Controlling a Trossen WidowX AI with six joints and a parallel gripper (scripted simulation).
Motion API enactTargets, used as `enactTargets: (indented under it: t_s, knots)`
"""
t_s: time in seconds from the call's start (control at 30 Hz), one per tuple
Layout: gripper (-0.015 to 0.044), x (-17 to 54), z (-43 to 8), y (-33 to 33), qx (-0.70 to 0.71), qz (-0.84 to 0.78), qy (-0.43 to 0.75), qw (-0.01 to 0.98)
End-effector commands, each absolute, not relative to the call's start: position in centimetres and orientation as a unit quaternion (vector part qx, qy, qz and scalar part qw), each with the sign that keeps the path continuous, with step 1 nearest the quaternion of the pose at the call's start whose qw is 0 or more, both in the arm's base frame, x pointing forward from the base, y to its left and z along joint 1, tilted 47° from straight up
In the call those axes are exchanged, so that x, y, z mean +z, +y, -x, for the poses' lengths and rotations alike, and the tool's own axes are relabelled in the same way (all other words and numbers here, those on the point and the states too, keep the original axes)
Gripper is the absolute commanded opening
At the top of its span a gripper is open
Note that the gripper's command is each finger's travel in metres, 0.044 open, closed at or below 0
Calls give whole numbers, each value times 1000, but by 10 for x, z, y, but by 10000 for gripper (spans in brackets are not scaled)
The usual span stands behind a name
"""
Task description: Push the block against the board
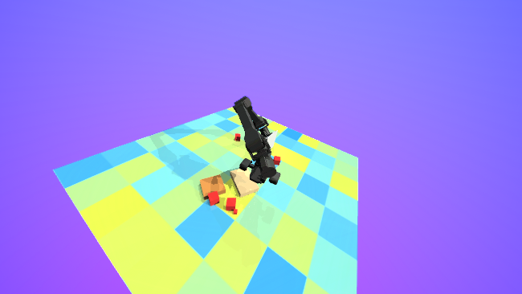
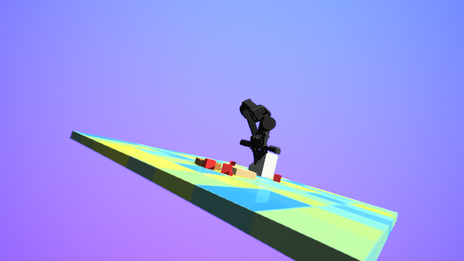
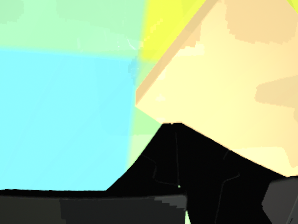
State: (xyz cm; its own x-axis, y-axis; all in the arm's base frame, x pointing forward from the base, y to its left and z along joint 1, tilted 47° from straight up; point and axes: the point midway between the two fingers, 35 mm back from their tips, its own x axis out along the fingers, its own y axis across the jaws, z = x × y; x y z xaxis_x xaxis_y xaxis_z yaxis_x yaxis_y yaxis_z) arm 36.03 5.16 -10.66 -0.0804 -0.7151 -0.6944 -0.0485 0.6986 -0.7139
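Block (image 1: 212, 185) (image 2: 199, 162) is seen lying flat on the surface (image 1: 209, 229) (image 2: 228, 196) (image 3: 65, 120), separated by a gap from the pale board (image 1: 244, 183) (image 2: 244, 172) (image 3: 215, 95). The end effector (image 1: 258, 177) (image 2: 255, 162) (image 3: 170, 132) is clenched, with nothing grasped, near the board's far side from the block.

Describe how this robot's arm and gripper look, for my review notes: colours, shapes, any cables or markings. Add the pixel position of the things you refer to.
The arm (image 1: 253, 132) (image 2: 254, 110) is black, built from chunky, blocky links with rounded, drum-like joints. The black parallel-jaw gripper (image 3: 170, 132) has angular fingers tapering to narrow tips, with thin seam lines across them. No cables or markings can be made out.
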Motion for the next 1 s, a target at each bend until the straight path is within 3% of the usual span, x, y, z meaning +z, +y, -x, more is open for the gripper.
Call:
enactTargets:
  t_s: [0.0, 0.5, 0.97]
  knots:
    - [0, -101, -348, 50, -314, 235, 664, 637]
    - [0, -85, -292, 32, -472, 68, 565, 673]
    - [0, -123, -284, -9, -480, 61, 559, 674]
